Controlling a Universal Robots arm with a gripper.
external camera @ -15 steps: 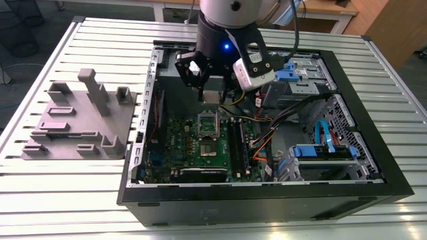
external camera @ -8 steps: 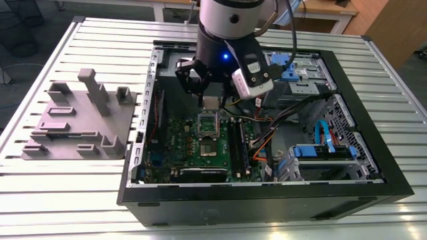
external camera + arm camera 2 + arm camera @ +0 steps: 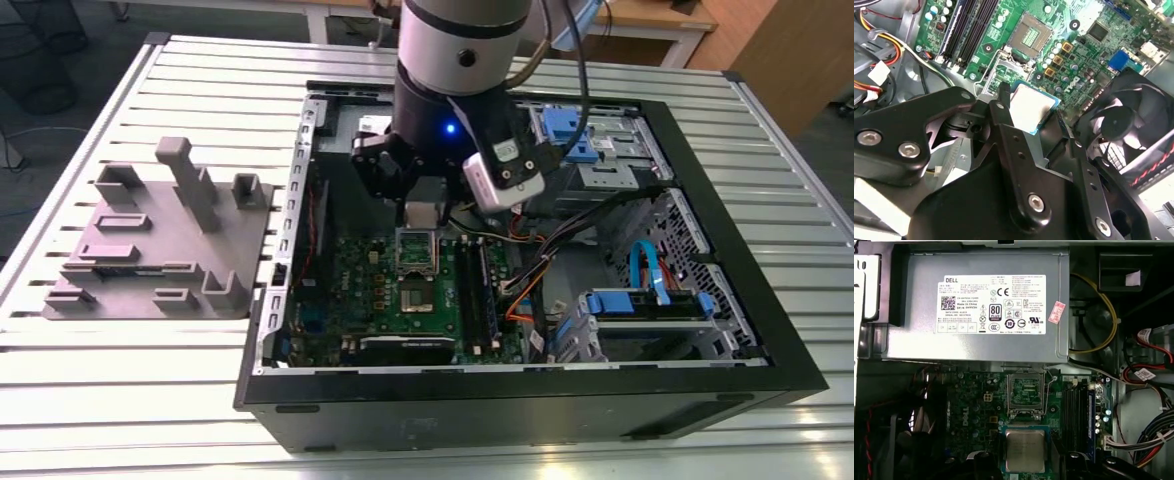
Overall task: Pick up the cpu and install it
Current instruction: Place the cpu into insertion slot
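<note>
The tool [image 3: 422,212] clasps the cpu [image 3: 1025,451] by its edges, hanging at centre frame in the exterior view, just short of the open socket [image 3: 1025,391]. Risk: a tilted or offset chip could bend the socket's contacts or slip free.

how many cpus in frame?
1. The cpu is gripped in the hand, above the motherboard, over the open socket. Another could be hidden behind the arm inside the case.
</note>
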